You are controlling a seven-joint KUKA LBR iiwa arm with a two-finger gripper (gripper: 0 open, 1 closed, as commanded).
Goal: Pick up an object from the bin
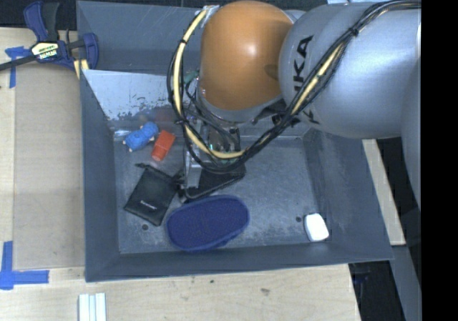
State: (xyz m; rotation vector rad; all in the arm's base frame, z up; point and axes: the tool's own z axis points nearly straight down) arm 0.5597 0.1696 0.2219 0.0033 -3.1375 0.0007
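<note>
The claw (192,185) hangs low in the bin (100,191), at the edge of a flat black wallet (150,198), with a blue oval pad (208,222) just beside it, probably placed for a grasp. Whether it is released or clenched, I cannot tell.

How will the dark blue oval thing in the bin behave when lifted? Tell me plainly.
The dark blue oval looks flat and cloth-like, so it probably flexes and weighs little. Lying flat, it is unlikely to roll; pushed, it may slide on the bin floor.
</note>
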